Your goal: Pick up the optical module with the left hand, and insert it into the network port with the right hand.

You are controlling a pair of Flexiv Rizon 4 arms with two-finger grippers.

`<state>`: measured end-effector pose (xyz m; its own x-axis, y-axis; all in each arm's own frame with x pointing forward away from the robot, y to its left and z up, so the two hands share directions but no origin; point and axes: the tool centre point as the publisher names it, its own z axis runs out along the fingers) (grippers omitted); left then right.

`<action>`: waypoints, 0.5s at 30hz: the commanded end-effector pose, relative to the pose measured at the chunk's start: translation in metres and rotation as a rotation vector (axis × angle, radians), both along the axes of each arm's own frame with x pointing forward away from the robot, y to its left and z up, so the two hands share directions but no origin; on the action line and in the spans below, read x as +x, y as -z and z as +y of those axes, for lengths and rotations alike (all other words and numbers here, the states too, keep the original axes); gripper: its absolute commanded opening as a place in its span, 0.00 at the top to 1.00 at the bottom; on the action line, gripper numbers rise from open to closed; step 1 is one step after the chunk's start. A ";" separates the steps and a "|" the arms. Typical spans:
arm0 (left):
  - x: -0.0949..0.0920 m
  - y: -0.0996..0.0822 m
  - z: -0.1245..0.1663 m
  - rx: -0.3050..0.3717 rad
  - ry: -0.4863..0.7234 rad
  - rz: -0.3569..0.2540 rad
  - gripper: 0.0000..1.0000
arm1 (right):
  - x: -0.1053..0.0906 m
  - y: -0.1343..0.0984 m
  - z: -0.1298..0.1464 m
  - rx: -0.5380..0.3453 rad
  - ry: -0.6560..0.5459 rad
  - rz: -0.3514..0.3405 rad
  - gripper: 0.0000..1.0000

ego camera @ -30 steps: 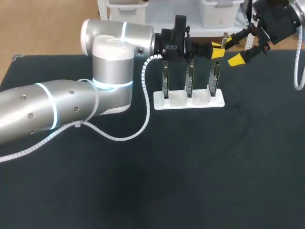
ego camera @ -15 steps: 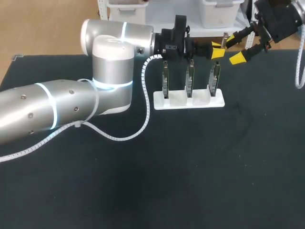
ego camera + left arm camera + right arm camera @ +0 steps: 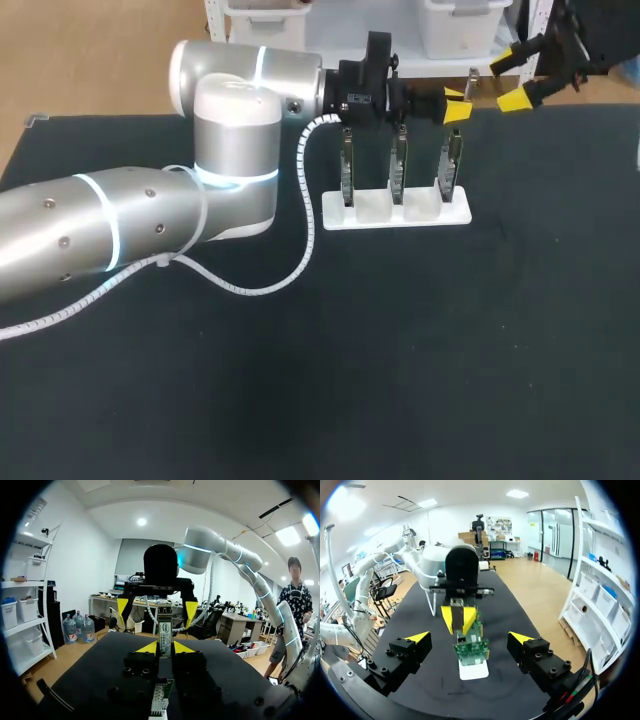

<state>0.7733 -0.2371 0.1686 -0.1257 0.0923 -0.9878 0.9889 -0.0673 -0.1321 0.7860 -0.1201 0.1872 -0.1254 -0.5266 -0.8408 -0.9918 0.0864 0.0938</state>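
Handover looks to be the step in hand. The optical module [image 3: 165,627] is already off the desk [image 3: 400,350], clenched between the left fingers [image 3: 149,648] so that its free end sticks out past their yellow tips. The left arm [image 3: 120,225] comes in over the desk's left edge and reaches to the far edge. There its fingers hang just above a white stand [image 3: 378,207] that holds three green boards [image 3: 398,160] upright in a row.

The right fingers [image 3: 515,100] are released, spread wide with nothing between them, near the desk's far right corner. They face the module but are apart from it. From the right wrist, the left fingers and the nearest board sit ahead, roughly centred between the two open tips.

Picking up seems done, while passing over and inserting are not yet done. The next move probably calls for the right fingers to come straight in along the line they face, keeping the module centred. They would close on its free end without knocking the left tips. The left fingers should let go only once that grip is firm, or the module may tilt or drop among the boards. Insertion would then need the module squared to a port, and I cannot tell which board's port is meant.
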 end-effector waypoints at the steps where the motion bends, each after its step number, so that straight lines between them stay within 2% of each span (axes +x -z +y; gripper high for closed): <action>1: -0.001 0.000 0.001 0.001 -0.004 -0.001 1.00 | -0.004 -0.007 0.007 0.006 -0.001 -0.013 0.00; 7: -0.001 0.000 0.001 0.001 -0.004 -0.001 1.00 | 0.000 -0.012 0.014 0.030 -0.016 -0.005 0.00; 15: -0.001 0.000 0.001 0.001 -0.004 -0.001 1.00 | -0.006 -0.014 0.025 0.041 -0.074 -0.001 0.00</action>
<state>0.7733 -0.2370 0.1686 -0.1257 0.0923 -0.9878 0.9890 -0.0672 -0.1321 0.7739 -0.0974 0.2015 -0.0877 -0.4988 -0.8623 -0.9958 0.0199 0.0898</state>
